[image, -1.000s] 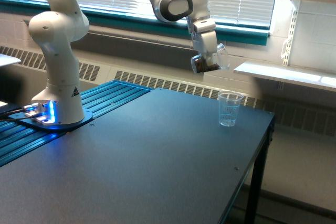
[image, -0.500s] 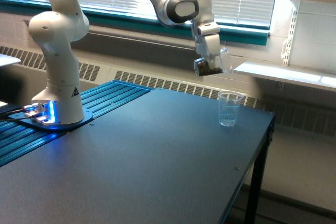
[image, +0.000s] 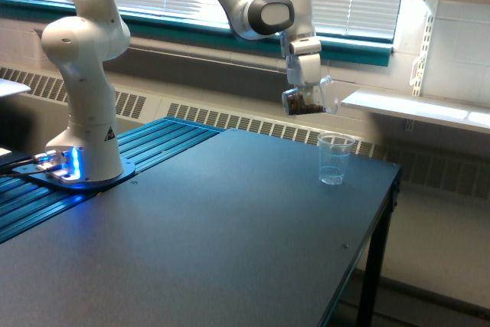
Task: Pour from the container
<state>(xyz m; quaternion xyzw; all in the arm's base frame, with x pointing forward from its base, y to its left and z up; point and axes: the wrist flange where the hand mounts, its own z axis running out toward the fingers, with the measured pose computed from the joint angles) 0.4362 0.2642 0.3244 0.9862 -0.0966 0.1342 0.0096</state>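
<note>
Container (image: pixel 315 98) tilted in claw (image: pixel 305 96) above cup (image: pixel 334 159)

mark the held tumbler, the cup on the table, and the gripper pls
Small clear plastic tumbler (image: pixel 325 96), exterior view, on its tilted clear wall.
Taller tapered clear cup (image: pixel 334 160), exterior view, mid-wall.
Gripper (image: pixel 305 99), exterior view, between the fingertips, at the tumbler's dark contents.

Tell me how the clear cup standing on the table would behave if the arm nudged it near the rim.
The clear cup looks thin-walled and empty, so it is probably very light and would skid on the smooth dark table. Being taller than wide, with a base narrower than its rim, it would likely tip over. It stands near the table's far edge, so it might roll off.
</note>
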